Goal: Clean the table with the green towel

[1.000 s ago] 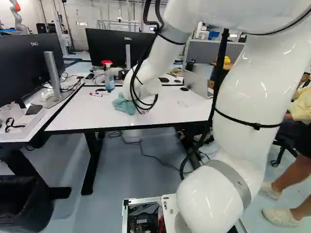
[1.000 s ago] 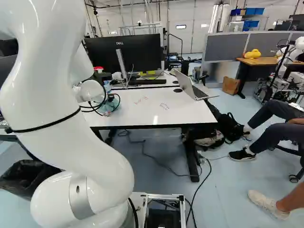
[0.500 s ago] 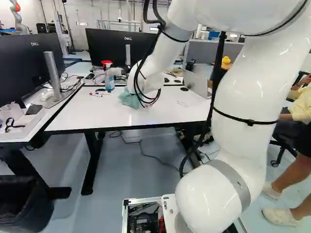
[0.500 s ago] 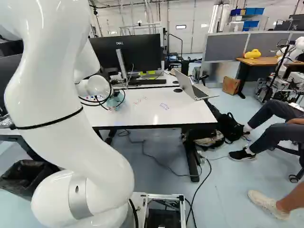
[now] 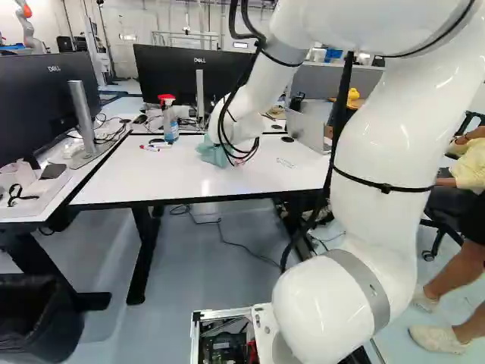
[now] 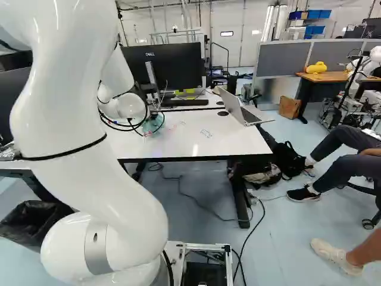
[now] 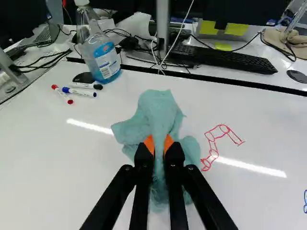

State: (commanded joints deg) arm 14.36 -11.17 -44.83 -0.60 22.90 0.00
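Note:
In the left base view the gripper is mostly hidden by the wrist and its cables, just above the green towel (image 5: 217, 154). The wrist view shows my gripper (image 7: 159, 146) shut on a bunched fold of the green towel (image 7: 158, 112), orange pads pressing it from both sides. The towel spreads on the white table (image 7: 67, 163) around the fingertips. Close beside the towel is a red drawing (image 7: 211, 143) on the tabletop. Part of a blue drawing (image 7: 305, 201) shows farther off on the same side. In the right base view both drawings lie beyond the arm's wrist.
A spray bottle (image 7: 100, 48) and several markers (image 7: 79, 92) stand or lie near the table's far edge. Behind are a keyboard (image 7: 223, 58) and a monitor (image 5: 178, 72). An open laptop (image 6: 241, 110) is at the table's far right corner. Another robot (image 6: 372, 65) is in the background.
The arm's wrist and the held towel have moved right across the table, toward the red drawing. The base, bottle and markers have stayed put.

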